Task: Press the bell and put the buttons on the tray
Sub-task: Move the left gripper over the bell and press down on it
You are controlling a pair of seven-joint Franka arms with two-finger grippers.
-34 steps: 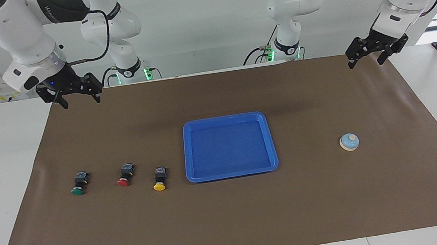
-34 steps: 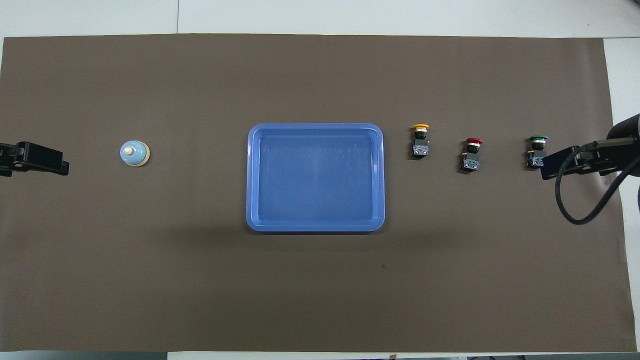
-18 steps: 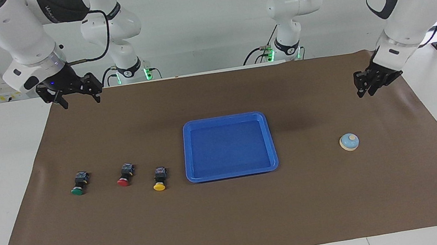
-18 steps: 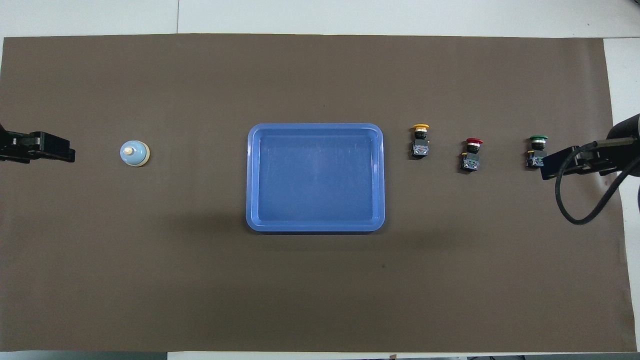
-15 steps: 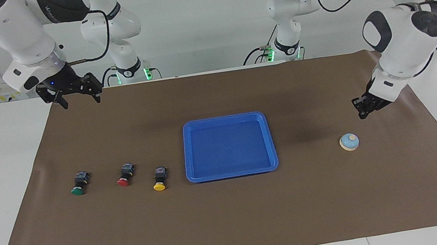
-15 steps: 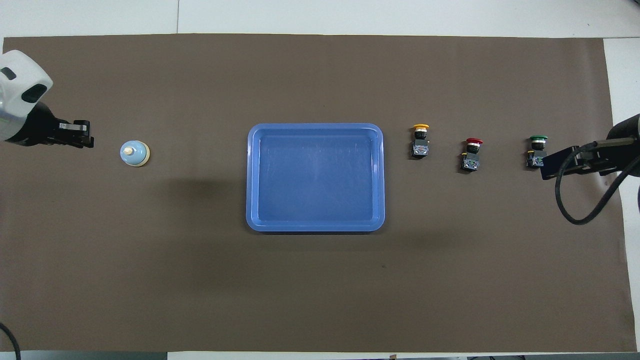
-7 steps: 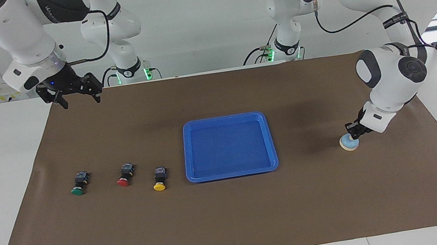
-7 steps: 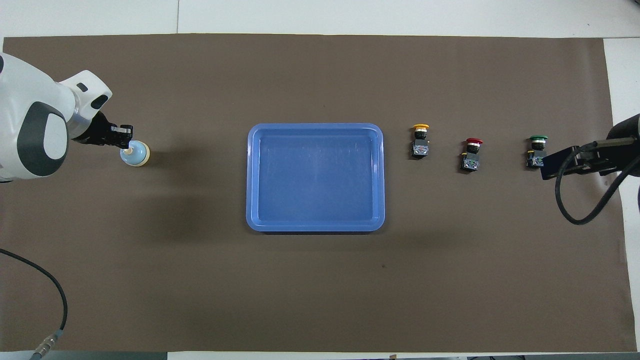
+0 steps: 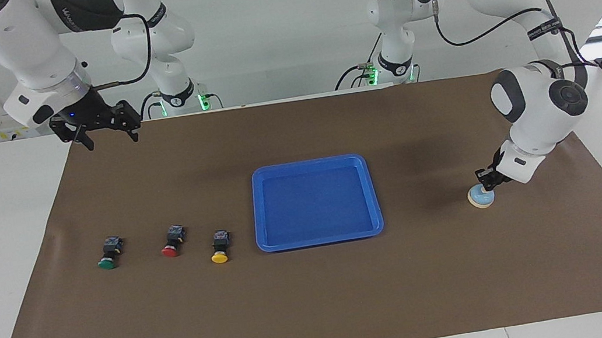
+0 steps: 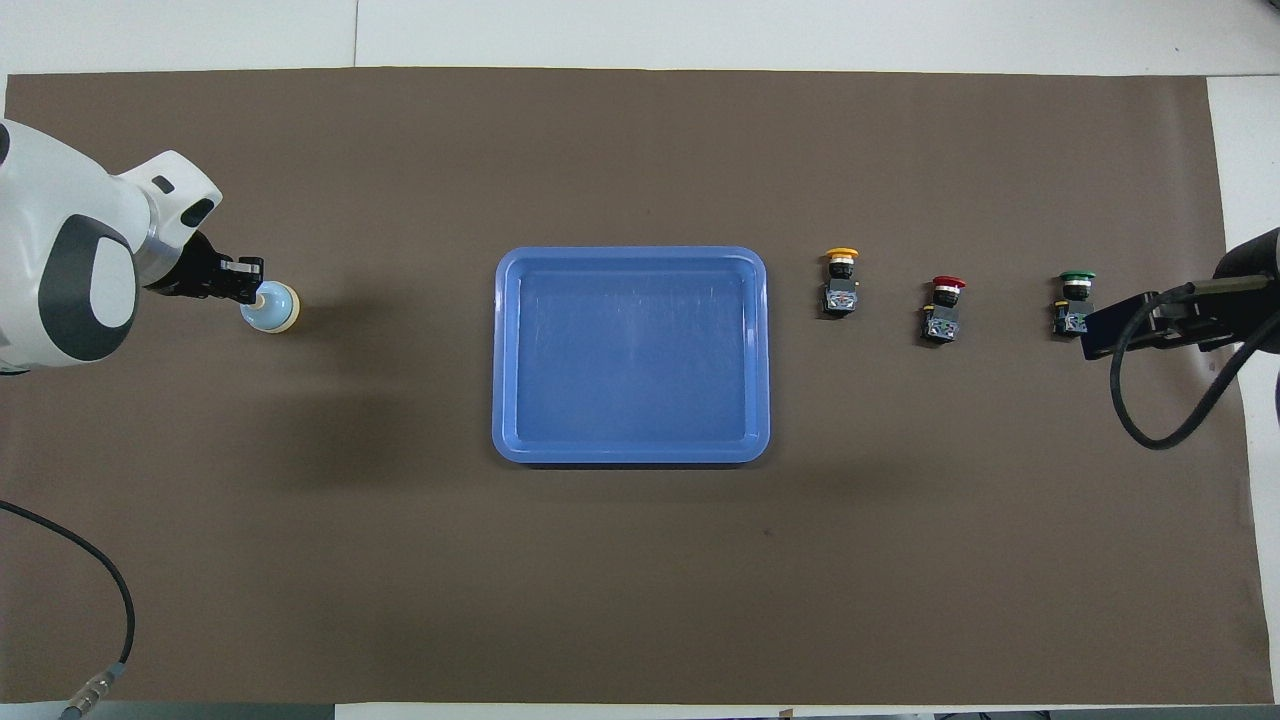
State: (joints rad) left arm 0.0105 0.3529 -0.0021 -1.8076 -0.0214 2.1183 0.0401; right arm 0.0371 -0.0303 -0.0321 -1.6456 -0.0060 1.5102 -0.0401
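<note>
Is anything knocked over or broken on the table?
Nothing looks broken. The three black push-buttons, green-capped, red-capped and yellow-capped, lie on their sides in a row. The shallow blue plastic tray sits straight, and the small light-blue bell stands upright under the shut left gripper.

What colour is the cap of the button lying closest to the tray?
Yellow, clearest in the overhead view.

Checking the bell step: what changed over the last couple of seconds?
The left gripper swung down from beside the mat's edge near the robots onto the bell, fingertips shut, tip at its knob. Nothing grasped or released. The right gripper waited, open. The buttons, tray and bell stayed put.
</note>
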